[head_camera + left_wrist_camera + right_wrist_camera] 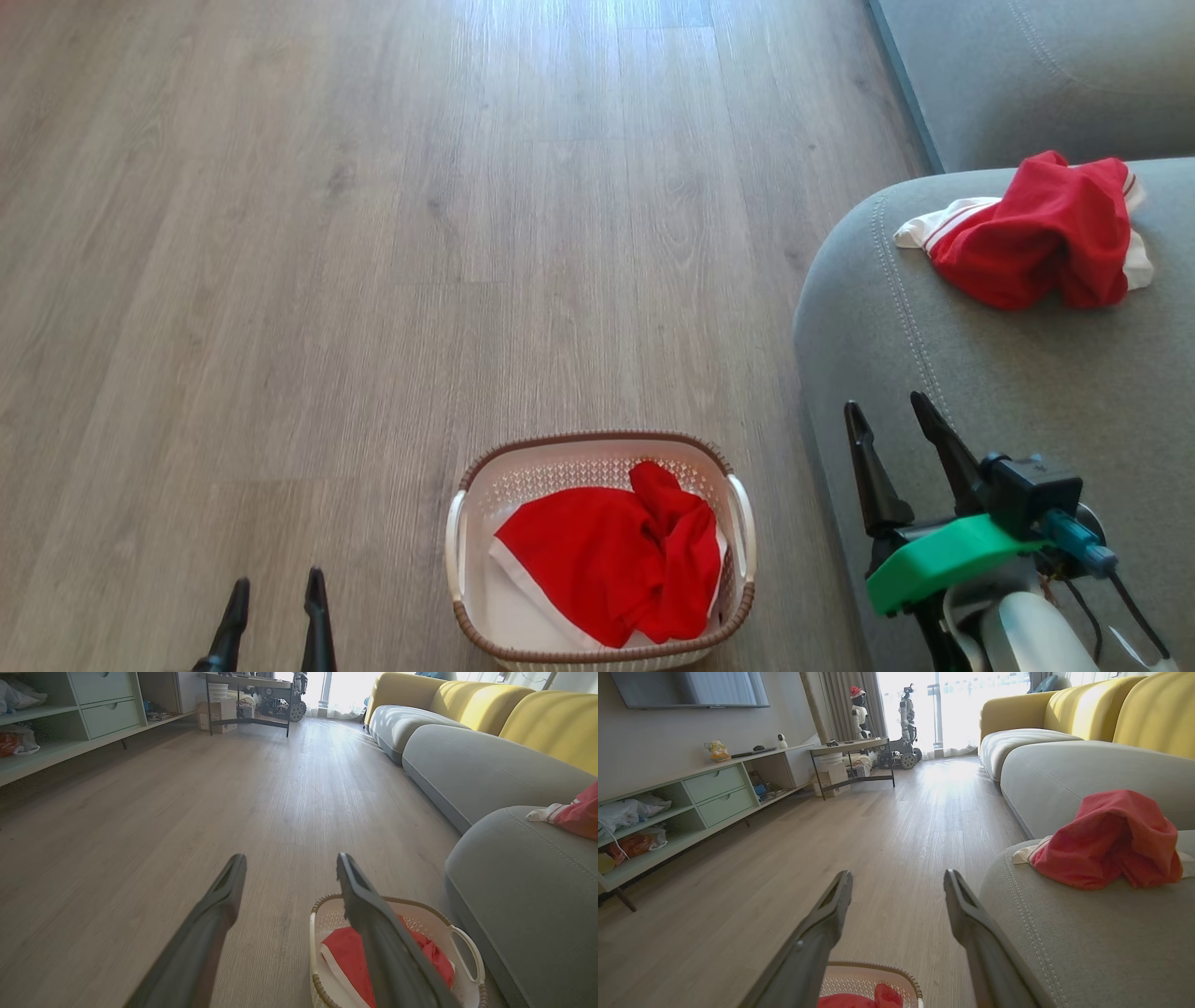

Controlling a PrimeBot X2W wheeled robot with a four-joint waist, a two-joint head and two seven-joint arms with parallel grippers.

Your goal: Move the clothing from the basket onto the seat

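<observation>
While one red garment (1036,233) lay on the seat (980,373), far right, the second garment (607,551) sat in the near basket (597,435) — between the left gripper (277,579) and the right gripper (885,403), both splayed wide, empty.

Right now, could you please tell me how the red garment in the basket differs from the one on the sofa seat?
The basket garment lies inside the cream basket on the floor; the seat garment rests on the grey seat. The basket garment is partly spread flat, bunched at one side; the seat garment is heaped in a mound, a striped white edge sticking out. Both are bright red with white trim.
</observation>
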